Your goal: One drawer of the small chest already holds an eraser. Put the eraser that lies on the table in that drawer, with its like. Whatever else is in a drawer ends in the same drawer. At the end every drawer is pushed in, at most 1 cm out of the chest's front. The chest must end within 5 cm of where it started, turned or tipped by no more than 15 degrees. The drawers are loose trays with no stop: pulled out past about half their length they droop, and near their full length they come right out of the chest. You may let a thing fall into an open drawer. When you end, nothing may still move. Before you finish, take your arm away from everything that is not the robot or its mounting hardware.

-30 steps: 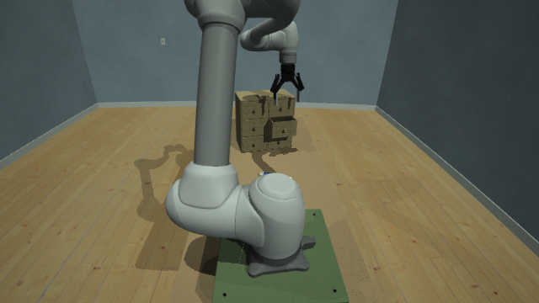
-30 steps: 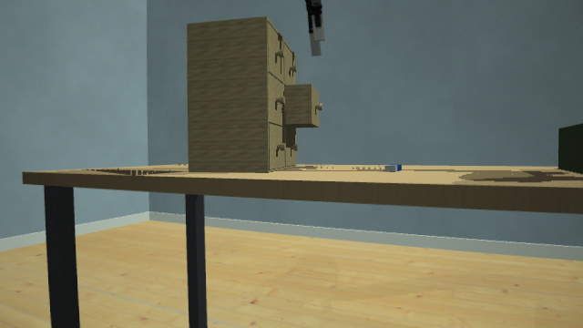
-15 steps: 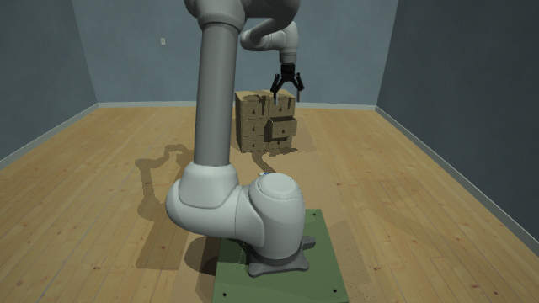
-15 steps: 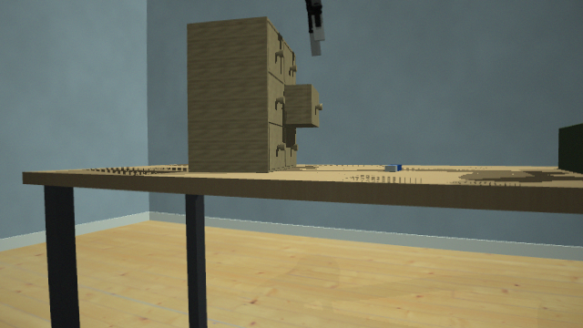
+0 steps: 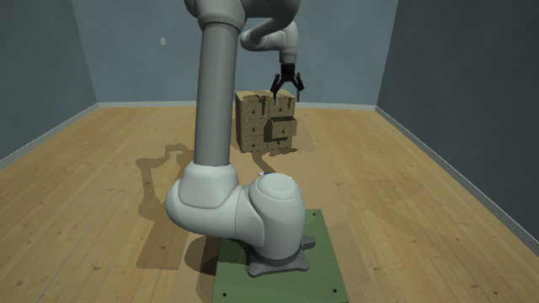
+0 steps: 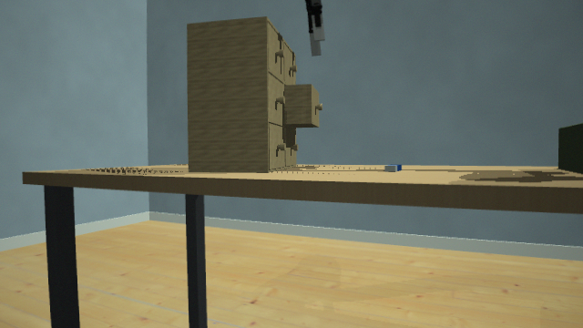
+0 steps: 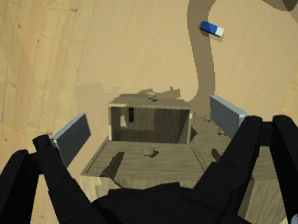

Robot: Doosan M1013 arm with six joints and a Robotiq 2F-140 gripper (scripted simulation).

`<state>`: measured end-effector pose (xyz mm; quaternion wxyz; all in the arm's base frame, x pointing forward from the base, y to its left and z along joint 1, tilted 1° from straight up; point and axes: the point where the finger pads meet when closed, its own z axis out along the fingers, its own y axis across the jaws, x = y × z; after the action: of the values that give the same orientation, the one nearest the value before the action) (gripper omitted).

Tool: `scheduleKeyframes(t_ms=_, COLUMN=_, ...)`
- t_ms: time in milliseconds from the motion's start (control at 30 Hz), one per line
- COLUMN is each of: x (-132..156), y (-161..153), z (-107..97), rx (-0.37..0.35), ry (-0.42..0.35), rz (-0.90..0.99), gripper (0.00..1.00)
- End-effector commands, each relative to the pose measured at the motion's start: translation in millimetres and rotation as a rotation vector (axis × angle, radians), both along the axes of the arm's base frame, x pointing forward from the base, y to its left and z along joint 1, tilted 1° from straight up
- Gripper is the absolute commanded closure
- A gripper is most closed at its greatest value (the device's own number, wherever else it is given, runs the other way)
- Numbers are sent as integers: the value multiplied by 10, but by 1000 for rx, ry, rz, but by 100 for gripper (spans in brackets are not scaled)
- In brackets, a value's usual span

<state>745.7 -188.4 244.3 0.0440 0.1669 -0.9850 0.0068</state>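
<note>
The small wooden chest (image 5: 264,121) stands on the table; it also shows in the side view (image 6: 237,96). Its middle right drawer (image 5: 281,128) (image 6: 301,106) is pulled partly out. The wrist view looks down into this open drawer (image 7: 149,124); a small dark thing lies near its left end, too small to name. The blue and white eraser (image 6: 393,168) lies on the table in front of the chest, apart from it (image 7: 212,28). My gripper (image 5: 287,94) (image 7: 148,115) hangs above the open drawer, fingers wide open and empty.
My arm's thick base (image 5: 236,210) stands on a green plate (image 5: 280,261) and hides most of the eraser in the top view. A dark block (image 6: 570,148) sits at the table's right end. The other drawers look pushed in.
</note>
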Motion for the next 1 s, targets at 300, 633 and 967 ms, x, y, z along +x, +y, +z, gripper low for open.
scheduleKeyframes(t_ms=300, x=-2, y=0, z=3, rx=0, ry=0, rz=4, gripper=0)
scheduleKeyframes(t_ms=633, x=-8, y=-1, z=9, rx=1, ry=0, rz=23, gripper=0)
scheduleKeyframes(t_ms=967, x=-23, y=-3, z=25, rx=3, ry=0, rz=68, gripper=0)
